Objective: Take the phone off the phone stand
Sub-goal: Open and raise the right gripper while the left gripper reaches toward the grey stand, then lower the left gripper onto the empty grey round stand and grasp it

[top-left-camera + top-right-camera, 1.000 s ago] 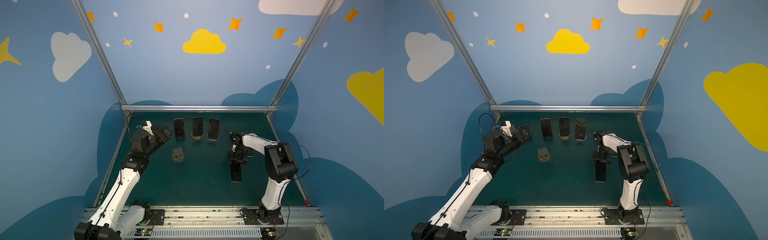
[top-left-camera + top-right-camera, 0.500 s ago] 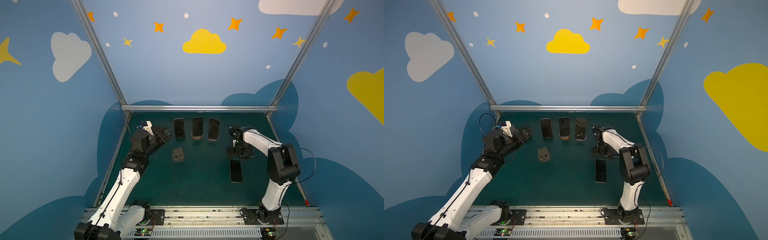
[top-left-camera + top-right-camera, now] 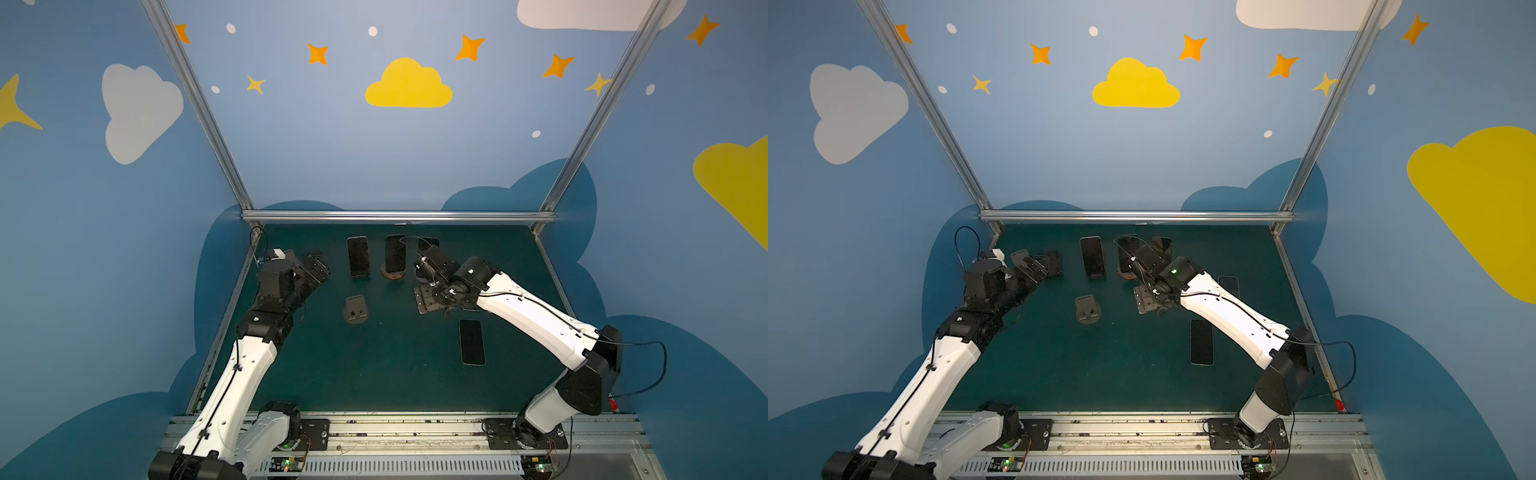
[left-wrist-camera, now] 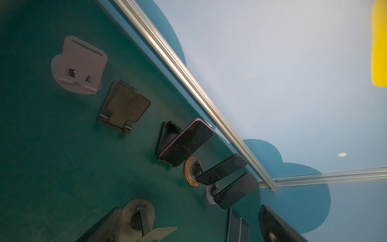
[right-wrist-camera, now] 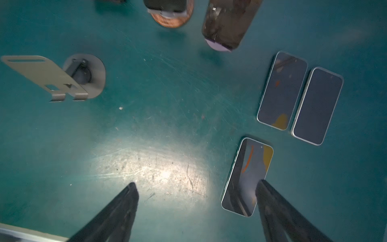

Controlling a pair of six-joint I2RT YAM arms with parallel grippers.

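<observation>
Just under the right pincer (image 5: 196, 183), jaws spread and empty, a flat phone (image 5: 248, 178) lies on the bench (image 5: 146, 130), apparently set aside. Ahead, a propped phone (image 5: 228, 23) leans on its lilac stand (image 5: 215, 47), probably next. Left pincer (image 3: 319, 265) wide, idle.

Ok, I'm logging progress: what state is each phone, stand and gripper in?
purple phone, propped on black stand
second docked phone, propped on wooden-base stand
third docked phone, propped on lilac-base stand
grey stand, empty
black folding stand, empty
mauve stand, empty
lone phone, flat on table
paired phones, flat, side by side
left gripper, open, empty
right gripper, open, empty
</observation>
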